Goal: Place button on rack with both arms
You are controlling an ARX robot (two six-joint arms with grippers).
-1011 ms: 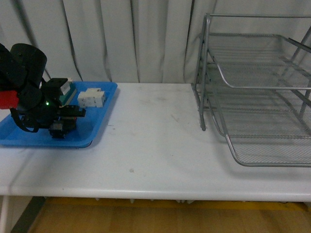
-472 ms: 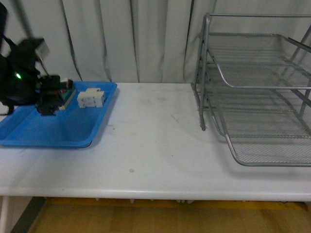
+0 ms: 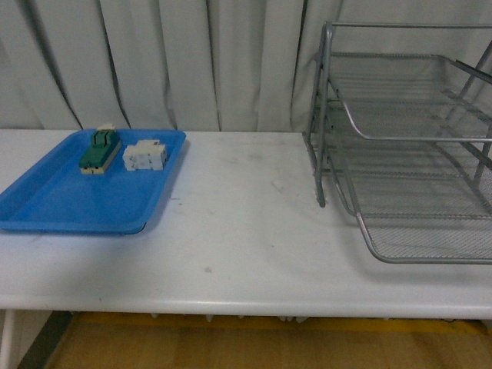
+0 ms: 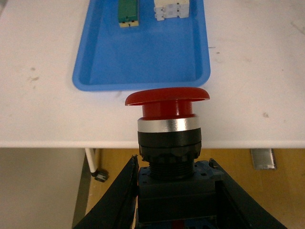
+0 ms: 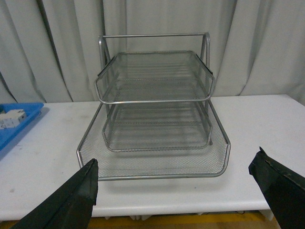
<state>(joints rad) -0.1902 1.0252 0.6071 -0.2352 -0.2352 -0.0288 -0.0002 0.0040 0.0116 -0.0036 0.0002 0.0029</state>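
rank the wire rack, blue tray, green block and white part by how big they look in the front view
1. wire rack
2. blue tray
3. green block and white part: these look about alike, so they are left unranked

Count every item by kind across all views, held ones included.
Button: 1
Green block: 1
White block: 1
Blue tray: 1
Rack: 1
Total: 5
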